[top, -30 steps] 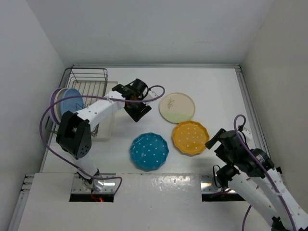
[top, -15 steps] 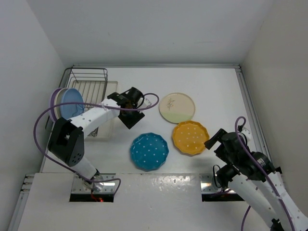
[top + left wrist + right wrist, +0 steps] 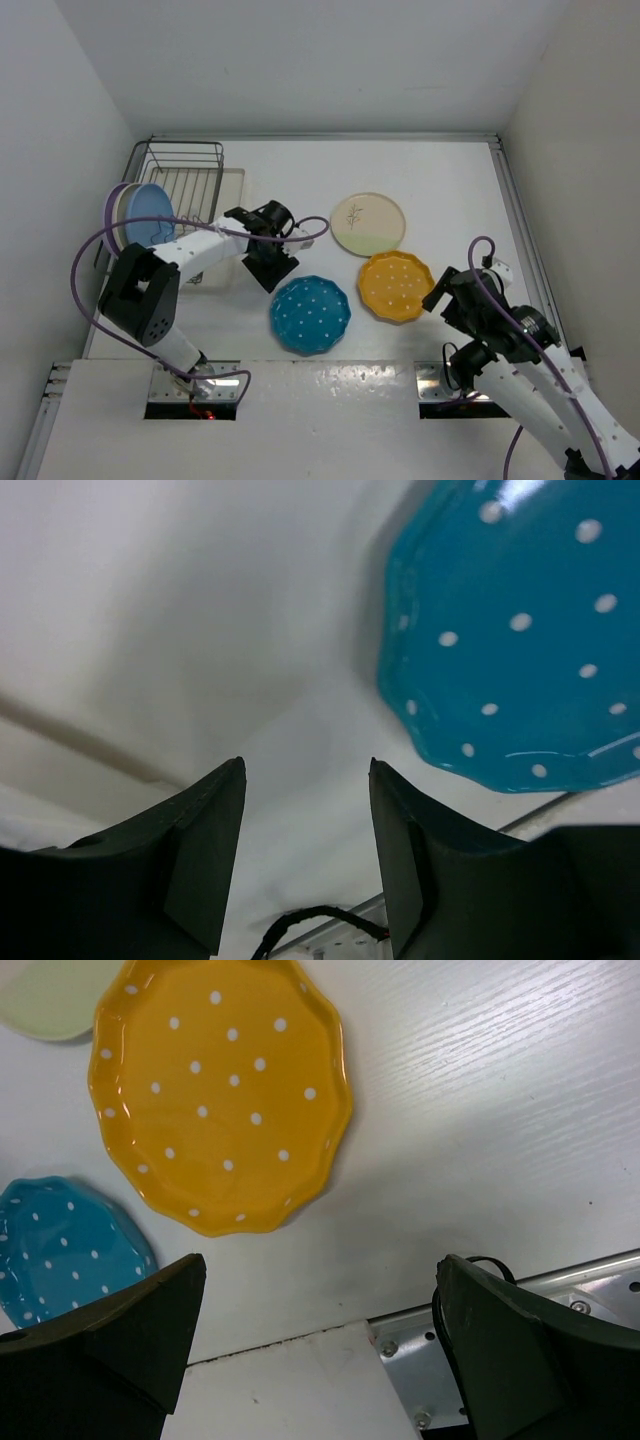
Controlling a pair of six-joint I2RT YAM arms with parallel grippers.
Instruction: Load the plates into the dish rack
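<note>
Just beside your left end effector (image 3: 272, 264), on its right, the teal dotted plate (image 3: 310, 314) lies flat on the bench (image 3: 450, 180). The overhead view does not show the finger gap. The left wrist view does: the left end effector (image 3: 305, 772) has its fingers apart with only bare bench between them. The teal dotted plate (image 3: 510, 630) has its scalloped rim ahead of the right finger and apart from it.

Your right end effector (image 3: 443, 292) sits just off the near-right rim of the orange dotted plate (image 3: 397, 286). In its wrist view the right end effector (image 3: 318, 1272) is spread wide and holds nothing. The orange dotted plate (image 3: 215, 1100) lies ahead and to the left, with the teal dotted plate (image 3: 60, 1250) by the left finger. The bench's near edge and a metal bracket (image 3: 560, 1310) show close under the fingers.

Only the overhead view shows the dish rack (image 3: 185, 160) in the far-left corner. A blue plate (image 3: 150, 213) stands at its near end with two more behind it. The sprig plate (image 3: 368, 223) lies beyond the orange one. Bare bench runs from there to the right wall.
</note>
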